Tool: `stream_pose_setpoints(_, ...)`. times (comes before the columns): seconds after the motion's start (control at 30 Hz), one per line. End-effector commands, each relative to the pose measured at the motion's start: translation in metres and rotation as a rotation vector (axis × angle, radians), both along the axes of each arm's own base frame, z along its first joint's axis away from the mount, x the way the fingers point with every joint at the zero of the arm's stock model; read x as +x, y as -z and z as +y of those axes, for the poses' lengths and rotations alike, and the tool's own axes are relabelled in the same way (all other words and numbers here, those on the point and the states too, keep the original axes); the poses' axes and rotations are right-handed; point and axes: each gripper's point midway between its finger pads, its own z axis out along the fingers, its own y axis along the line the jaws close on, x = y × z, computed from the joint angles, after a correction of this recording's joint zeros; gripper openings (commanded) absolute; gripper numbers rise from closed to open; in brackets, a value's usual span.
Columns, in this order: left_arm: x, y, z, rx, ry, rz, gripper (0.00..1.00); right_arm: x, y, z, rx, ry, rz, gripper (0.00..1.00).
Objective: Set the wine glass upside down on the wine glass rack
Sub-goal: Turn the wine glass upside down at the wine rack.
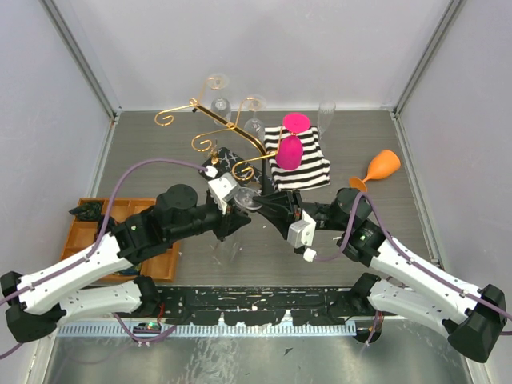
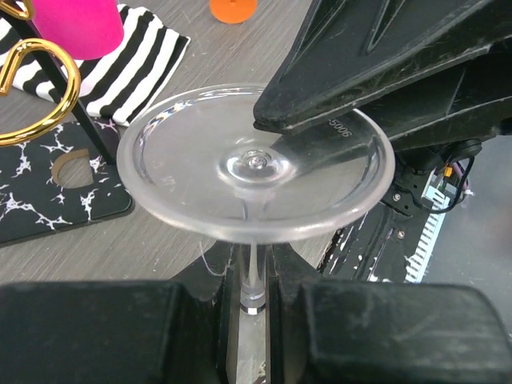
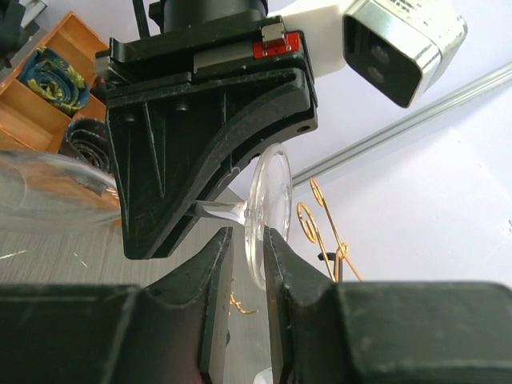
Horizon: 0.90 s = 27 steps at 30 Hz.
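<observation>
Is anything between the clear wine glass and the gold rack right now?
Nothing visible. The wine glass, stem in the left claw, is right beside the wine glass rack; the orange glass lies off to one side.

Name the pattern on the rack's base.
Base: black with white marbling; left wrist view.

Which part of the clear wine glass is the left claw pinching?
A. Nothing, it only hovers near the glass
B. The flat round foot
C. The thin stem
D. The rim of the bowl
C: in the left wrist view the stem of the wine glass runs down between the two fingers of the left gripper, which are closed against it, and the round foot is above them, between the right gripper's fingers.
</observation>
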Motion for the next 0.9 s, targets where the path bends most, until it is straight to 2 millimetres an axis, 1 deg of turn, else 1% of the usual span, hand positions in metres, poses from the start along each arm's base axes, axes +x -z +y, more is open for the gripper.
stream_pose_setpoints(0.0,-0.003,-0.044,0.000,-0.123,0.011,-0.053,0.00,0.001,-0.014,-0.004,0.040,0.032,-0.033,0.27)
stream_pose_setpoints(0.13,-0.005,-0.051,0.005,-0.148,0.007,-0.064,0.00,0.004,-0.003,-0.005,0.022,0.052,-0.006,0.27)
stream_pose_setpoints(0.27,-0.005,-0.056,0.011,-0.167,-0.008,-0.075,0.00,0.006,0.004,-0.006,0.013,0.064,0.010,0.27)
stream_pose_setpoints(0.4,-0.004,-0.056,0.014,-0.168,-0.025,-0.083,0.00,0.008,0.004,-0.008,0.014,0.079,0.012,0.28)
stream_pose_setpoints(0.57,-0.001,-0.048,0.014,-0.148,-0.037,-0.077,0.00,0.010,-0.005,-0.009,0.029,0.091,0.001,0.31)
stream_pose_setpoints(0.73,0.001,-0.039,0.015,-0.144,-0.053,-0.075,0.00,0.015,-0.016,-0.008,0.044,0.113,0.002,0.33)
stream_pose_setpoints(0.87,0.005,-0.032,0.016,-0.151,-0.070,-0.085,0.00,0.018,-0.026,-0.007,0.052,0.119,-0.003,0.37)
